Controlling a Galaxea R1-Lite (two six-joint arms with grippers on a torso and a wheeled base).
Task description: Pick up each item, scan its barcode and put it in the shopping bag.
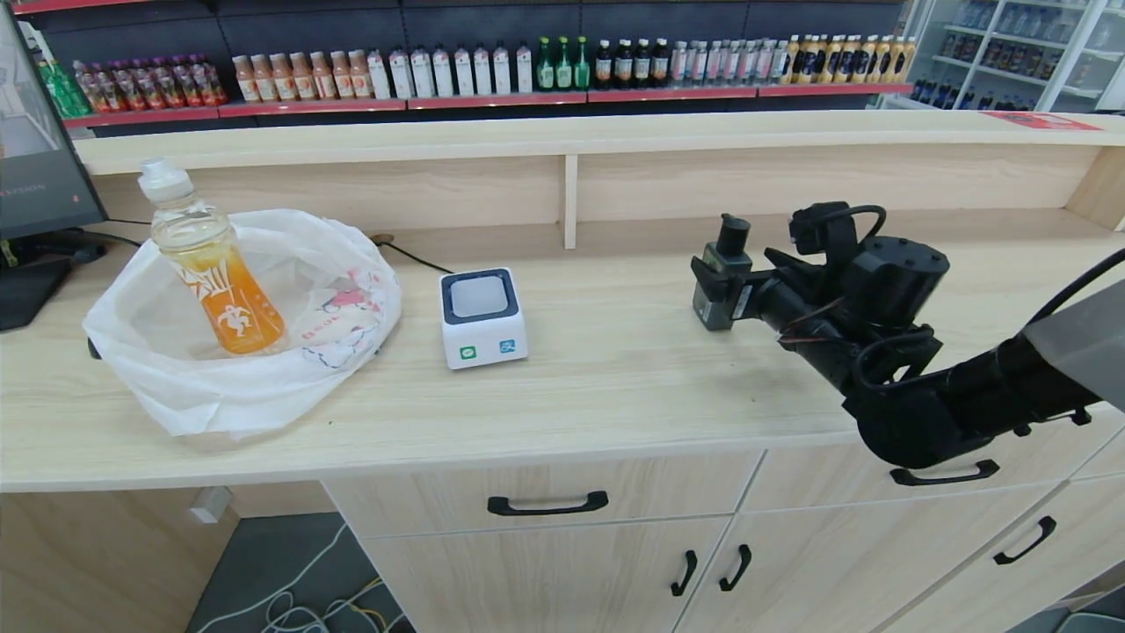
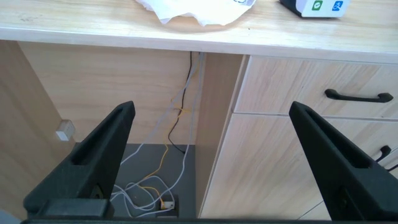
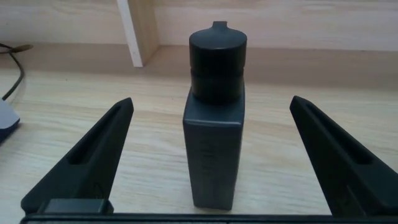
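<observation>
A small dark bottle (image 1: pixel 722 272) with a black cap stands upright on the wooden counter (image 1: pixel 615 369), right of centre. My right gripper (image 1: pixel 731 286) is open around it; in the right wrist view the bottle (image 3: pixel 214 143) stands between the spread fingers (image 3: pixel 93 162), touching neither. The white barcode scanner box (image 1: pixel 482 316) sits mid-counter. At the left lies the white shopping bag (image 1: pixel 176 387), with an orange drink bottle (image 1: pixel 220 281) leaning in it. My left gripper (image 2: pixel 211 109) is open and holds nothing, low in front of the counter's face, below the bag's edge (image 2: pixel 193 11) and the scanner (image 2: pixel 317 6).
A dark monitor (image 1: pixel 35 149) stands at the counter's far left, and a cable (image 1: pixel 413 255) runs behind the scanner. A raised back ledge with a divider (image 1: pixel 569 202) bounds the counter. Drawers with black handles (image 2: pixel 357 96) are below, and loose cables (image 2: pixel 155 186) lie on the floor.
</observation>
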